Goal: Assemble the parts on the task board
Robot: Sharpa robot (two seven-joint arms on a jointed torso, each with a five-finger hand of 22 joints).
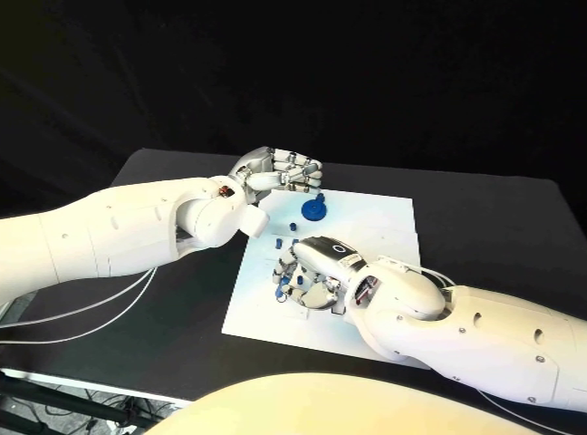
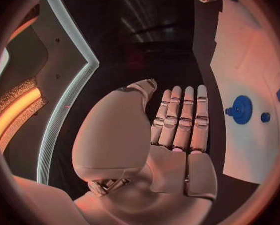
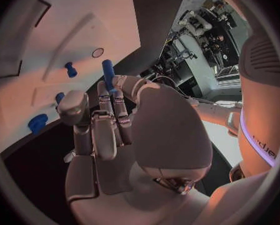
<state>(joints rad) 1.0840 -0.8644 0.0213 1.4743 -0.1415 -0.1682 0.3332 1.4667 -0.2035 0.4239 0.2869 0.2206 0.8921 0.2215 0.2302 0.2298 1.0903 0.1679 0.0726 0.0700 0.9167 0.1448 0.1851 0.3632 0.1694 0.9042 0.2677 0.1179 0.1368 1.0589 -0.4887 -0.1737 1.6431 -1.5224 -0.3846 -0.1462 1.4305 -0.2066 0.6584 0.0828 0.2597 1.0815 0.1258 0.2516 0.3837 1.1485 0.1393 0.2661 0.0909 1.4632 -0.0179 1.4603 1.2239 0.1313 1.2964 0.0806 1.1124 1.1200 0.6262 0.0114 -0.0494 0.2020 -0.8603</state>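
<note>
The white task board [image 1: 372,217] lies mid-table. A round blue part [image 1: 314,210] with a stem stands near its far side. My right hand [image 1: 314,272] hovers over the board's left half and pinches a slim blue peg [image 3: 107,74] between thumb and fingers. Small blue parts [image 1: 283,283] lie under and beside this hand. On the board in the right wrist view are a short blue part [image 3: 71,69], the round blue part [image 3: 37,122] and a small ring hole [image 3: 98,52]. My left hand [image 1: 278,170] sits at the board's far left corner, holding nothing, fingers side by side [image 2: 180,117].
The black table [image 1: 503,217] surrounds the board, with free room to the right. The left wrist view shows the board [image 2: 246,50] with the round blue part [image 2: 241,109] and a small blue piece [image 2: 265,117] beside it. Cables [image 1: 98,313] hang under my left arm.
</note>
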